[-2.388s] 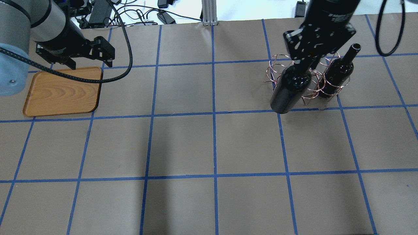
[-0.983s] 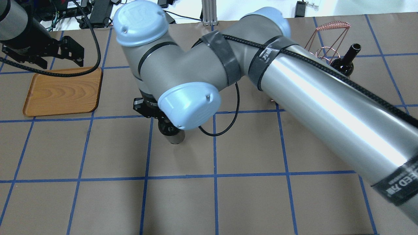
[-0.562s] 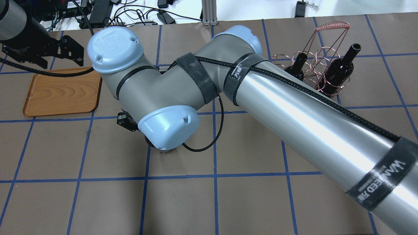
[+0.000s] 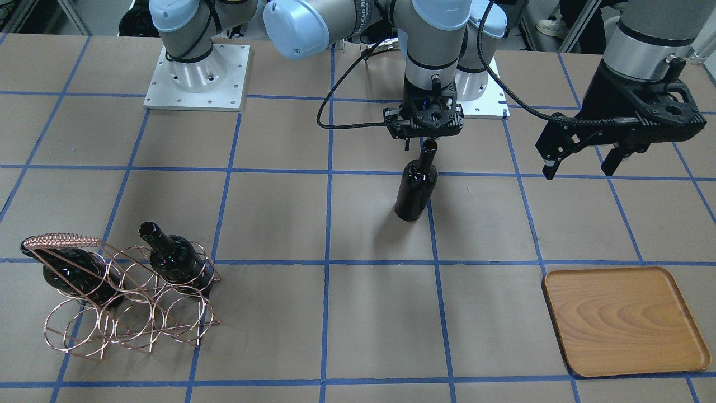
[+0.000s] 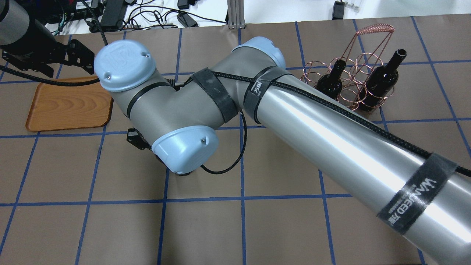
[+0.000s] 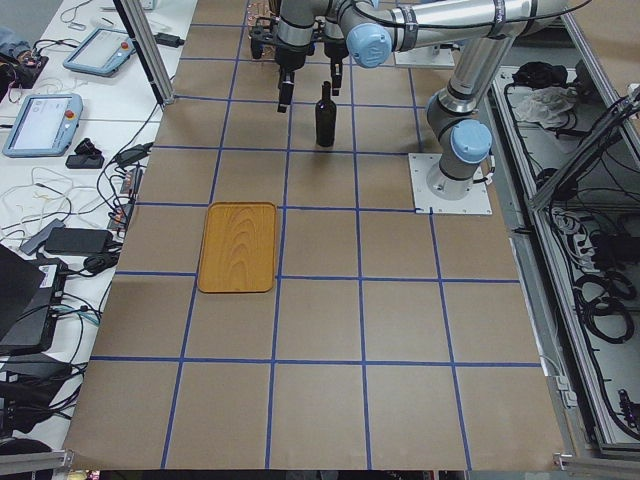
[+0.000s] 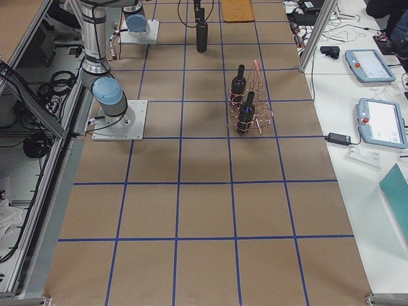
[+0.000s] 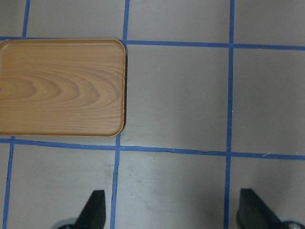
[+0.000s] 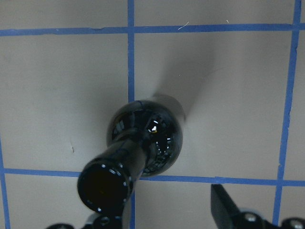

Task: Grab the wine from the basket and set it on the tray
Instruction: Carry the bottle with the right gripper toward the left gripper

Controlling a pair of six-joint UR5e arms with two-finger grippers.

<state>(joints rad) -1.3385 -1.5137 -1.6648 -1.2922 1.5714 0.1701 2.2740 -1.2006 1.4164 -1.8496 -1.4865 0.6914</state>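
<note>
the wine bottle (image 4: 416,187) was out of the basket (image 4: 128,305) and stood upright on the table (image 4: 279,215), about midway along it, with its base beside a blue tape line (image 4: 435,240). a couple of seconds earlier it had hung in the right gripper just in front of the rack, and a second earlier it was being carried across.

the right gripper (image 4: 424,137) hovered just over the bottle's mouth with its jaws parted wider than the neck and nothing gripped. in the wrist view one finger (image 9: 224,205) stood well clear of the glass. the other sat low at the frame edge, just beside the mouth (whether it brushed the neck could not be told).

two other bottles (image 4: 176,260) sat in the rack's rings. the tray (image 4: 621,322) held no bottle and lay well apart from the wine, toward the robot's left. the left gripper (image 4: 579,162) hung in the air near the tray, on the robot's side of it, with its jaws spread wide and empty.

the set-down looked like a handover point, with the task roughly half done. the left gripper would likely have to take the neck next. a finger clipping that tall neck could tip the bottle.
</note>
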